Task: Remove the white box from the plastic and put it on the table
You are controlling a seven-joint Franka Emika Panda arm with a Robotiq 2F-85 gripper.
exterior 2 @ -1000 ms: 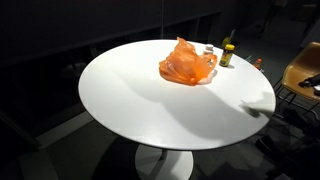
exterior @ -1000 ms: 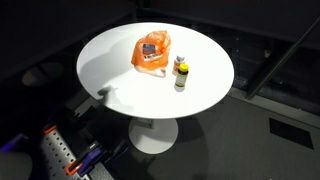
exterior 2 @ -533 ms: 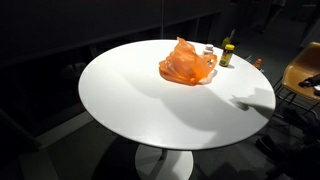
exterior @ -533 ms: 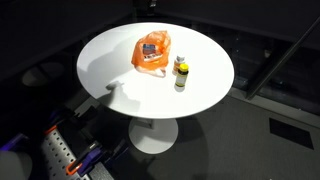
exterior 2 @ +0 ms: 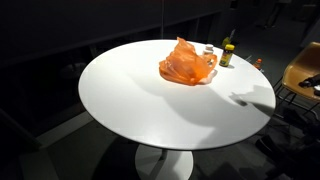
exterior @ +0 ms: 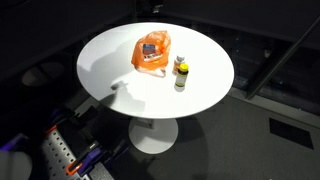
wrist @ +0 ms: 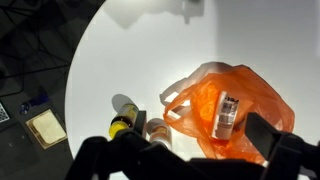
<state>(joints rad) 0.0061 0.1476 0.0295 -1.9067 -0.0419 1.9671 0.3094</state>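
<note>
An orange plastic bag lies toward the far side of the round white table and shows in both exterior views. In the wrist view the white box with a dark label lies inside the bag, seen through its open mouth. My gripper hovers above the bag with its dark fingers spread wide on either side, open and empty. The arm itself is outside both exterior views, but for the fingertips at the top edge; only its shadow falls on the table.
A dark bottle with a yellow label and a small white-capped jar stand close beside the bag. A plastic chair is by the table's edge. Robot base hardware sits low.
The arm's shadow on the table has slid closer to the bag. The bag, box and bottles have not moved.
</note>
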